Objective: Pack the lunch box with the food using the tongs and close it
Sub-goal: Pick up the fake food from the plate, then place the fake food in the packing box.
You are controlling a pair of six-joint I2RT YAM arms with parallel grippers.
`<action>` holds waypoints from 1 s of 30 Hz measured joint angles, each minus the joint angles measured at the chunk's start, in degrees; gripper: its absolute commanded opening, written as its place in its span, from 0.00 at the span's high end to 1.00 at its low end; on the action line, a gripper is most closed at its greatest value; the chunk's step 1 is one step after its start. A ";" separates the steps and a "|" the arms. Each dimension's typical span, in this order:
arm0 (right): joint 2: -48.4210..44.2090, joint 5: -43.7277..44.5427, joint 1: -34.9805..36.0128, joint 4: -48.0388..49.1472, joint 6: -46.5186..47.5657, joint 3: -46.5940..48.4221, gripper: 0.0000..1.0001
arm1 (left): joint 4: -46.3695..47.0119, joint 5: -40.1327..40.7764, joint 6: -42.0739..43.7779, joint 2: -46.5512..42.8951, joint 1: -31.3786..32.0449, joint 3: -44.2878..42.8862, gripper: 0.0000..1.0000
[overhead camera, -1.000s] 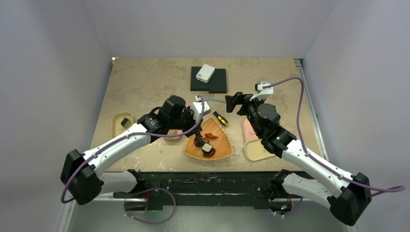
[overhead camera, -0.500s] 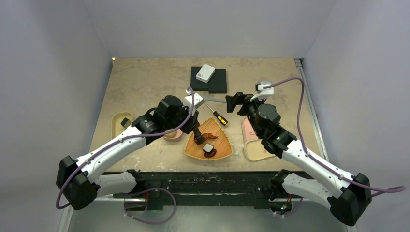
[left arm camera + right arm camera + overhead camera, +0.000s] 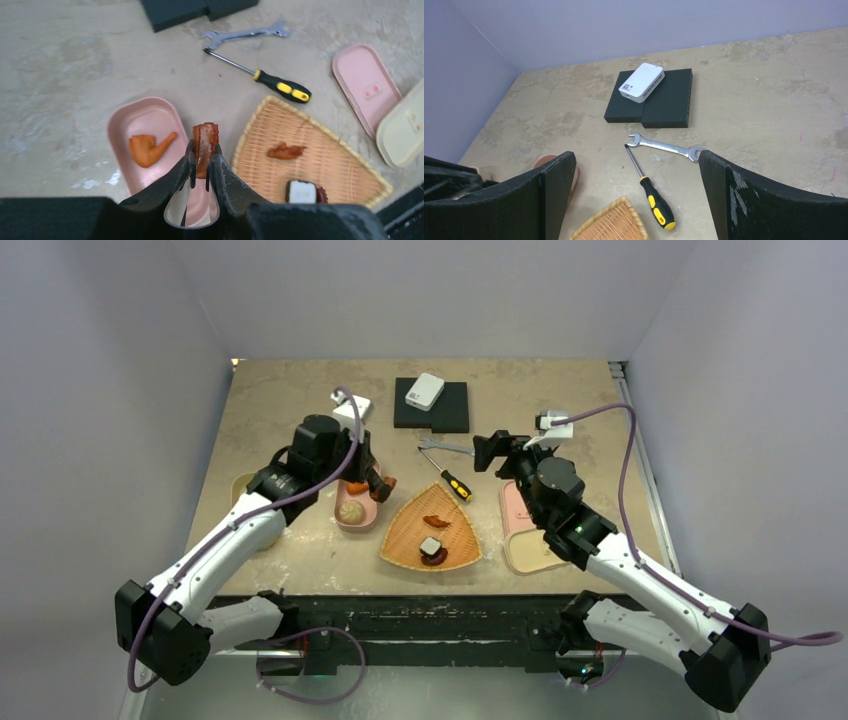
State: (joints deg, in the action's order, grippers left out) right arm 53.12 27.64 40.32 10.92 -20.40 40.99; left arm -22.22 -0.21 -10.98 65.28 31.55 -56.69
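Observation:
My left gripper [image 3: 202, 160] is shut on the slim dark tongs [image 3: 192, 174]. The tongs pinch a reddish-brown food strip [image 3: 205, 142] above the right rim of the pink lunch box [image 3: 125, 125]. An orange food piece [image 3: 147, 149] lies in that box, and the top view shows a beige bun [image 3: 350, 510] in it. On the woven basket [image 3: 455, 530] lie an orange-red bit [image 3: 436, 522] and a black-and-white piece [image 3: 430, 547]. My right gripper [image 3: 497, 453] hangs open and holds nothing, behind the basket, right of the screwdriver [image 3: 656, 205].
A pink lid [image 3: 515, 505] and a beige lid [image 3: 535, 552] lie right of the basket. A silver wrench [image 3: 445, 448] lies behind the screwdriver. A black block with a white device [image 3: 430, 405] stands at the back. A beige box [image 3: 245, 495] sits far left.
My left arm has swung left from the basket to above the pink lunch box, carrying the tongs with the reddish-brown strip. The right arm has barely moved.

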 measured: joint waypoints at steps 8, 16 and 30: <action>-0.39 1.46 -0.22 -0.39 0.61 0.00 0.04 | -0.20 4.66 -2.27 -1.53 -4.79 -1.70 1.00; -0.76 1.70 -0.22 -0.68 0.76 0.00 0.04 | -2.05 11.17 -4.35 -1.03 -5.31 -1.68 1.00; -0.76 1.86 -0.22 -0.70 0.96 0.00 0.04 | -1.03 10.95 -6.47 3.10 -5.31 0.35 0.93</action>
State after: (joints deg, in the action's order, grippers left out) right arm 52.36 29.50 40.10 10.22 -19.44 40.99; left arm -23.24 10.74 -17.45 68.38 26.24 -56.34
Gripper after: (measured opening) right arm 0.961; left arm 0.188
